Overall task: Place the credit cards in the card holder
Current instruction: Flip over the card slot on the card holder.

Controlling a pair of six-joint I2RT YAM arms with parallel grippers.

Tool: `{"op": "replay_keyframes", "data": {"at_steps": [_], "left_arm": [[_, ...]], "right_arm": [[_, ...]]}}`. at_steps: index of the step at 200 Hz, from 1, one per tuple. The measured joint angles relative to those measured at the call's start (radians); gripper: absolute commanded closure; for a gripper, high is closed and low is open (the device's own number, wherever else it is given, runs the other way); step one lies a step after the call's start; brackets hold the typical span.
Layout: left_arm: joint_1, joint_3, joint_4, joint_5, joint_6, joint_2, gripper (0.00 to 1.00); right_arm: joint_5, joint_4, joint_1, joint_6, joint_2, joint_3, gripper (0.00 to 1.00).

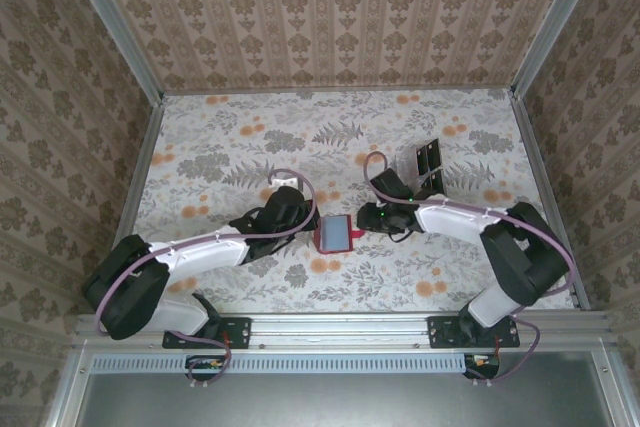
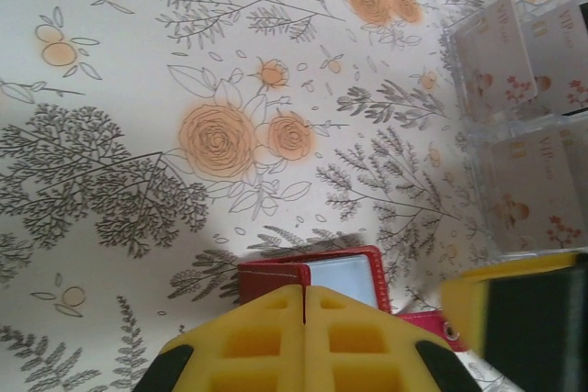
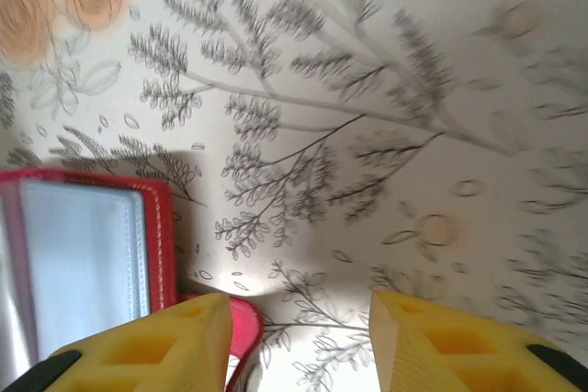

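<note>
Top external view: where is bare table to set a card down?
Free: the table far left, between back wall and left arm; the strip between card holder and front rail. Crowded: centre, where left gripper and right gripper flank it, plus the clear rack.

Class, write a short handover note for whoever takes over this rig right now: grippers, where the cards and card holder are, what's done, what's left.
Left gripper: shut, fingertips at the edge of the card holder; whether it pinches the holder is unclear.
Right gripper: open, holding nothing, close beside the holder.
Credit cards: two visible in the clear rack, beyond the holder.
Done: holder lies open. A card inside it cannot be confirmed.
Left: move the cards from the rack into the holder.
</note>
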Motion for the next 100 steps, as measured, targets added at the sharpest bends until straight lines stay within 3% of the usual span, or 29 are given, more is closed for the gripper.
{"op": "replay_keyframes", "data": {"at_steps": [43,100], "left_arm": [[0.000,-0.003,-0.006,-0.011,0.016,0.000,1.00],[0.016,-0.063,0.000,-0.014,0.034,-0.003,1.00]], "right_arm": [[-0.014,-0.014,0.010,-0.002,-0.092,0.002,0.57],[-0.068,0.026,0.132,0.013,0.043,0.090,0.70]]}}
